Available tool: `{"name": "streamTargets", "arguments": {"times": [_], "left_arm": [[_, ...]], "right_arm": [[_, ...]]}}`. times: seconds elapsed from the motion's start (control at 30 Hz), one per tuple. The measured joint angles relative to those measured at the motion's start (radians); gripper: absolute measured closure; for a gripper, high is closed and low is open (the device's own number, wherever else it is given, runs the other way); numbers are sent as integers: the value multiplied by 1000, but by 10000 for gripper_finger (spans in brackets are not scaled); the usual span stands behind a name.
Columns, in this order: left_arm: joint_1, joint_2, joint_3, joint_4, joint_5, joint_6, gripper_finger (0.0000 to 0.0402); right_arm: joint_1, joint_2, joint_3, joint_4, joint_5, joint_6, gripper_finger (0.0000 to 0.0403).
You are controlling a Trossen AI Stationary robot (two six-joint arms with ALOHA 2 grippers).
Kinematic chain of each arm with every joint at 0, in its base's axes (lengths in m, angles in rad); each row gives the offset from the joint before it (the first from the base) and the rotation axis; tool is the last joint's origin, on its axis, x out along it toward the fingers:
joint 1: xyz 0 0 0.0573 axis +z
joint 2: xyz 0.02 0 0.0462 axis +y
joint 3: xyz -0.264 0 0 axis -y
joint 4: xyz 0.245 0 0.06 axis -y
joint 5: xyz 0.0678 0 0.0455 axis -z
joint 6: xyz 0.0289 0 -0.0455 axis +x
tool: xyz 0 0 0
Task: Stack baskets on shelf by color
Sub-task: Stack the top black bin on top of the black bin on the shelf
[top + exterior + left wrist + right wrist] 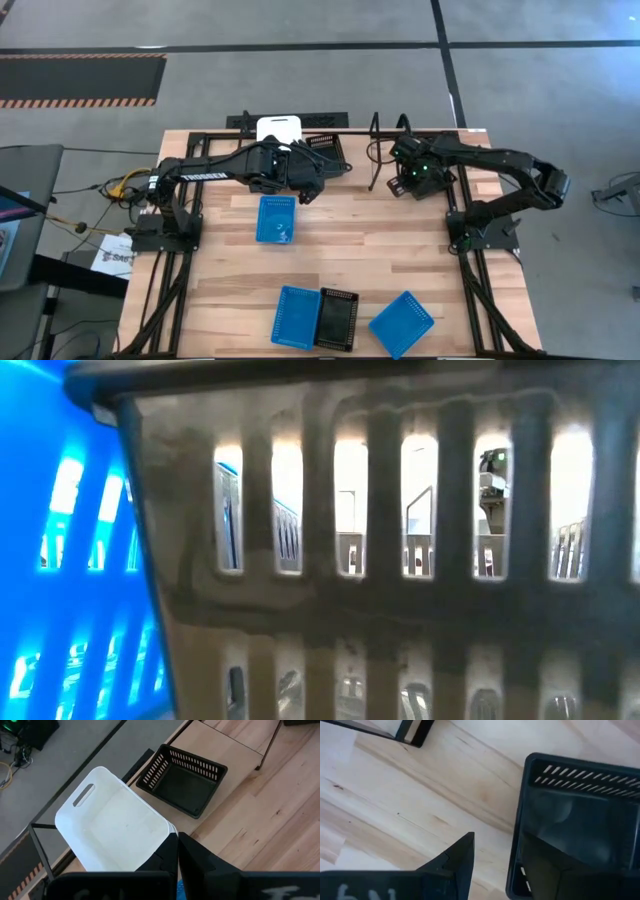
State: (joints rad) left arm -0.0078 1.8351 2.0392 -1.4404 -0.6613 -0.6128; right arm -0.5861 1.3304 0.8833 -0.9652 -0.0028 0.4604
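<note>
Wood table [400,250], left gripper [177,851] clenched by white basket [115,822], right gripper [495,865] released w/ fingers astride black basket [580,820] wall.

1. Bare table [380,240] lies open mid-board, between the lone blue basket [277,218] and the right arm's base.
2. Front edge crowded: blue basket [296,317], black basket [338,318], blue basket [402,324].
3. The shelf [375,150] blocks the rear.
</note>
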Motion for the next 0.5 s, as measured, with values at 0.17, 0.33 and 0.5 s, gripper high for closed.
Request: {"name": "streamTargets", "arguments": {"times": [0.17,0.33,0.5], "left_arm": [[0,0,0,0,0,0,401],[0,0,0,0,0,7,401],[-3,0,0,0,0,9,401]], "right_arm": [[0,0,0,1,-1,11,225],[-16,10,0,11,0,19,225],[-30,70,-1,1,0,25,225]]}}
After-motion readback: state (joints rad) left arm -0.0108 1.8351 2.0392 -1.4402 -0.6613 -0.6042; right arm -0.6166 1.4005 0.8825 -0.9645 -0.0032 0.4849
